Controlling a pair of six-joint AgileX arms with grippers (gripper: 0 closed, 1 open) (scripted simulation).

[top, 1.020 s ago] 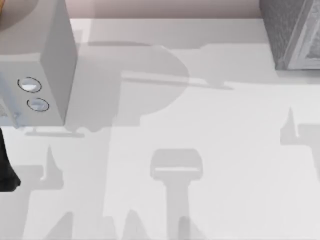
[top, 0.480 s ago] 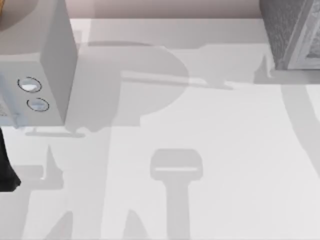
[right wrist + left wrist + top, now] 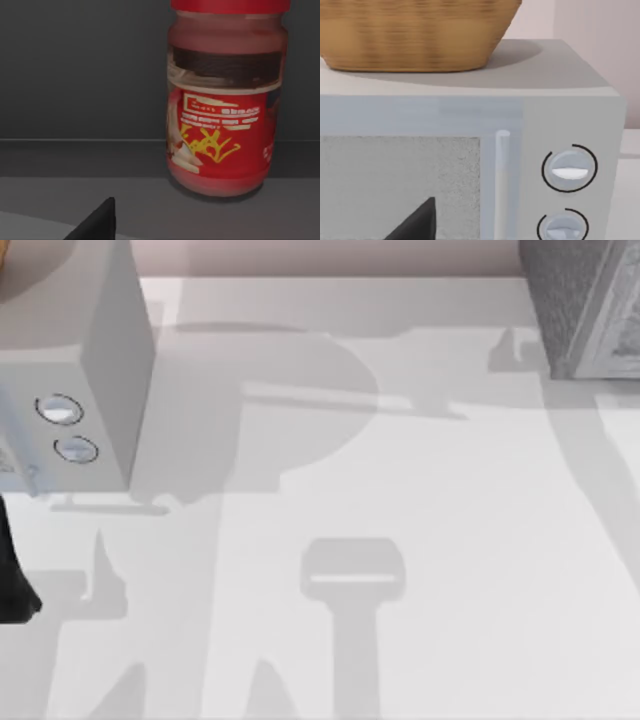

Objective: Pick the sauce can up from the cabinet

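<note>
The small red-lidded sauce can (image 3: 226, 100) with its red-orange label stands upright on the dark inner floor of the dark grey speckled cabinet (image 3: 585, 305), just ahead of the right hand (image 3: 97, 222), of which one dark fingertip shows, so I cannot tell whether it is open or closed. The left hand (image 3: 415, 222) faces the pale grey box with two round dials (image 3: 570, 170), a woven tan basket (image 3: 415, 35) on top of it, at the left of the white counter (image 3: 420, 540); its state I likewise cannot tell.
</note>
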